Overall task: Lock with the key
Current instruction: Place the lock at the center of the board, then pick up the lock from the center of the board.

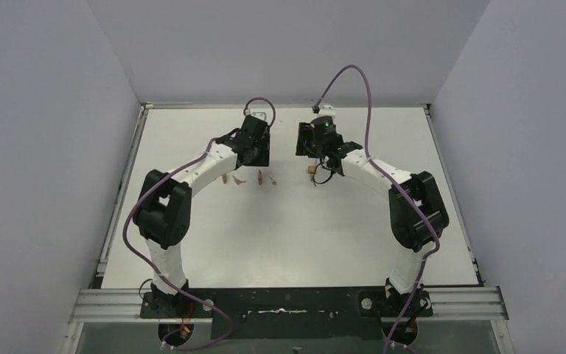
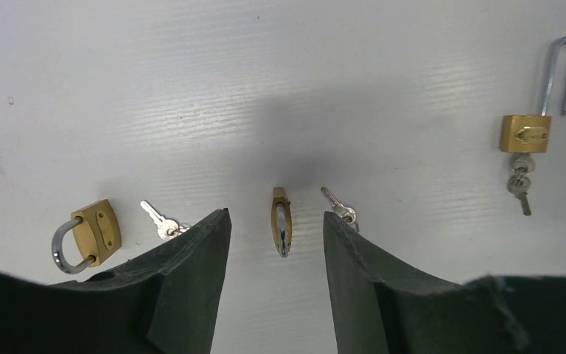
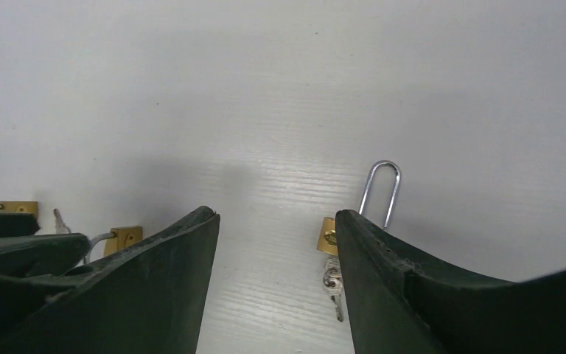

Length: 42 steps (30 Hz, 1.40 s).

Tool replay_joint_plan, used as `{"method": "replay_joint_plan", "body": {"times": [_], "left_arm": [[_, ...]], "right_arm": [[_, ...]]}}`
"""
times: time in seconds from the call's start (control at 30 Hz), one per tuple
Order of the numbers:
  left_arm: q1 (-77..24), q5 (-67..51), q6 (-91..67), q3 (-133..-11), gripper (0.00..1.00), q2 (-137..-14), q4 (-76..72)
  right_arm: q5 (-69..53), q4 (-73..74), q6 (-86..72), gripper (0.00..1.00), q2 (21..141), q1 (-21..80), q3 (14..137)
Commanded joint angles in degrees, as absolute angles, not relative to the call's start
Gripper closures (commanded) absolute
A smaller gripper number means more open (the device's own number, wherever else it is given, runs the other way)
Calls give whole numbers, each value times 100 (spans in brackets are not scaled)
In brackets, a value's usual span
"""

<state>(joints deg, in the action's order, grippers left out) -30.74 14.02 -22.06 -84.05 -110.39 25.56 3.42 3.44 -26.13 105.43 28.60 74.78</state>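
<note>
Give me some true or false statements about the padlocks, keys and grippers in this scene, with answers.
1. The long-shackle padlock has a key in it. True.
2. The left gripper is shut on the middle padlock. False: it is open, not touching that padlock.
3. The right gripper holds a key. False: it is open and empty.
4. A loose key lies beside the short-shackle padlock. True.

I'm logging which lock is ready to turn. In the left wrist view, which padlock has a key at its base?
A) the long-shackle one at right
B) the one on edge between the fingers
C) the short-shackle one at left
A: only the long-shackle padlock has a key at its base, in line with the body.
</note>
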Motion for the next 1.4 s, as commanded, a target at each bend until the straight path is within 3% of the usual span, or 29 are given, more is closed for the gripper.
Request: {"method": "replay_joint_plan", "body": {"times": [0.0, 0.2, 0.4, 0.7, 1.07, 1.37], "left_arm": [[-2867, 1030, -2082, -8374, 52, -10153, 2281], [-2487, 482, -2203, -7865, 43, -9489, 2000], [-2288, 260, -2206, -7506, 42, -9004, 1882], [-2088, 164, -2137, -7146, 41, -8657, 1743], [-1841, -358, -2357, -6958, 41, -8756, 1416], [-1769, -422, -2386, -6932, 41, -8767, 1380]], "right_arm": [[1108, 1532, -2084, 40, 10759, 2914, 8037], [1408, 1813, -2300, 40, 10972, 2940, 8047], [1334, 2031, -2280, 40, 11410, 3065, 8502], [1625, 2525, -2563, 48, 12078, 3166, 9078], [1895, 2444, -2707, 50, 12023, 3152, 8842], [1729, 2253, -2944, 60, 12057, 3103, 8637]]}}
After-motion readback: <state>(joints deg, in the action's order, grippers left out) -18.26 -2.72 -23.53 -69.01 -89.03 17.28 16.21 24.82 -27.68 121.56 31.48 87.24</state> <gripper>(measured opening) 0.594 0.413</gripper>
